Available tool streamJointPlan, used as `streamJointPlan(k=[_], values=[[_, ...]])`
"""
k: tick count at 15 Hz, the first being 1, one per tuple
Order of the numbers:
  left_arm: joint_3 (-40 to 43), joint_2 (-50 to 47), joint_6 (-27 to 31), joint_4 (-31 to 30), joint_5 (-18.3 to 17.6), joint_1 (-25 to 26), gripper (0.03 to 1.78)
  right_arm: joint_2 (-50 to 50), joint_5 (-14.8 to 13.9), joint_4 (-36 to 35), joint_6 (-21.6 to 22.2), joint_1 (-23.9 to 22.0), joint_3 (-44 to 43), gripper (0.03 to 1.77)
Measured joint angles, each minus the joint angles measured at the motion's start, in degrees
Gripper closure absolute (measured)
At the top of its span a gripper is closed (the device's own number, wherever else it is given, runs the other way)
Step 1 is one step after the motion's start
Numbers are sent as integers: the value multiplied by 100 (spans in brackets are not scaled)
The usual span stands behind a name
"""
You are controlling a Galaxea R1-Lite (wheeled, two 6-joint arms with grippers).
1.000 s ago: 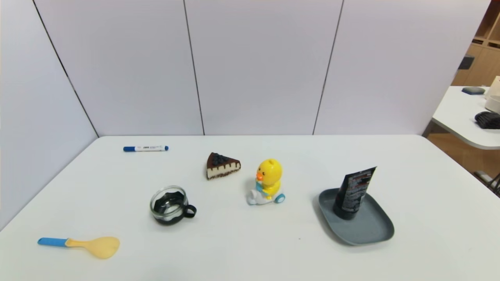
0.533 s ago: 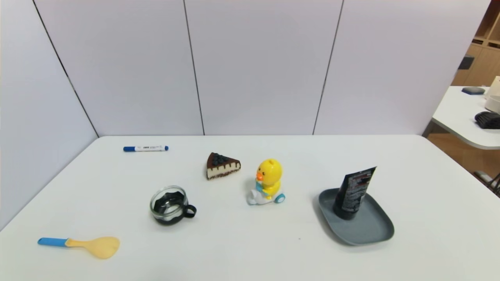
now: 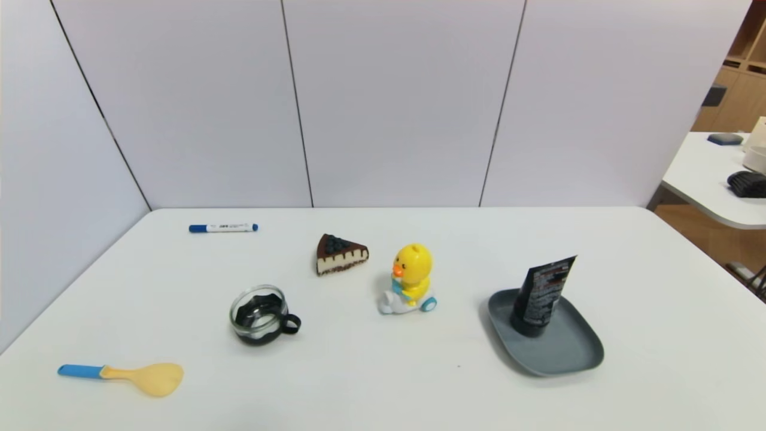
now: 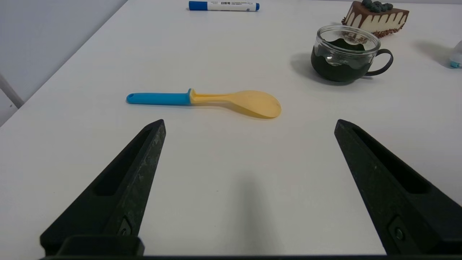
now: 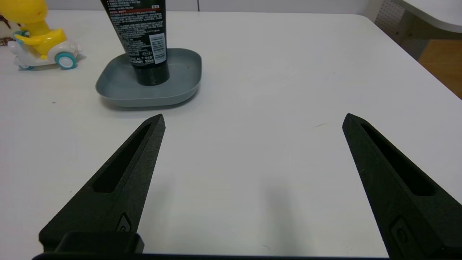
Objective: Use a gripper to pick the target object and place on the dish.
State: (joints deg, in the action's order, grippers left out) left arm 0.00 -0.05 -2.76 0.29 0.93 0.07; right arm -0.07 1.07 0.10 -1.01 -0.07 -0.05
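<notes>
**Tube seated on dish, both grippers spread wide**

The black squeeze tube point(image 3: 541, 296) is seen standing cap-down on the blue-grey dish point(image 3: 568, 353), leaning slightly, crimped end up. It sits toward the dish's far-left part; white and red print and a barcode are visible in the right wrist view point(image 5: 144, 32), where the dish point(image 5: 115, 88) is also shown.

The right gripper point(image 5: 252, 117) is held low over bare table, near the dish but apart from it, fingers point(image 5: 126, 173) spread wide, nothing between them. The left gripper point(image 4: 249, 121) is likewise spread wide and empty, held just short of the blue-handled yellow spoon point(image 4: 216, 101).

Neither arm is seen in the head view. Also on the white table point(image 3: 383, 383): duck toy point(image 3: 410, 278) left of the dish, glass cup point(image 3: 260, 314), cake slice point(image 3: 340, 254), marker point(image 3: 222, 227) at the far left.
</notes>
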Motion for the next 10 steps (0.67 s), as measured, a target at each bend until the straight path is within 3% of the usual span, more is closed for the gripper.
streamJointPlan(k=[10], values=[[0,0,-2,0,0,0,12,0,-20,1,-4,0,5,10]])
